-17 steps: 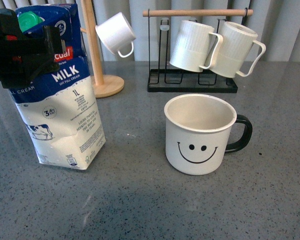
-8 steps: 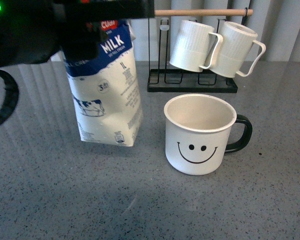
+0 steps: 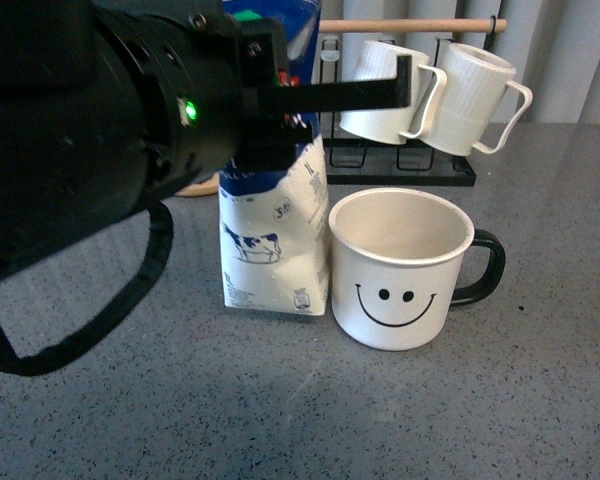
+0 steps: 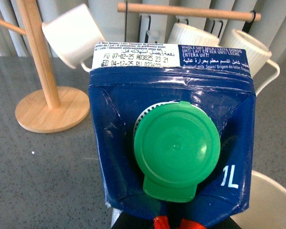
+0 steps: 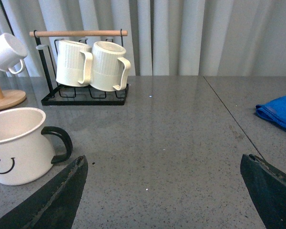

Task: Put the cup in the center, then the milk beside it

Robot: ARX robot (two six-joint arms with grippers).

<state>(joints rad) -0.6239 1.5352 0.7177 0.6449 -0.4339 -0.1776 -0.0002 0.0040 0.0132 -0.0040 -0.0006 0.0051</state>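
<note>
A: Milk (image 3: 275, 240) stands just left of cup (image 3: 400, 270), mid-counter (image 3: 460, 400). Touching it? Can't tell. Left hand (image 3: 280, 105) pinches its upper sides.
B: Probably full and heavy; card walls dent. Grip flat panels, not green cap (image 4: 176, 148). Right hand (image 5: 163, 162) spread, empty.

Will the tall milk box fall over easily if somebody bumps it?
Probably, yes. The milk is tall on a narrow base, so a bump near its green cap could tip it. Its blue top looks creased, so it likely squashes when squeezed. The cup close on one side might catch it.
</note>
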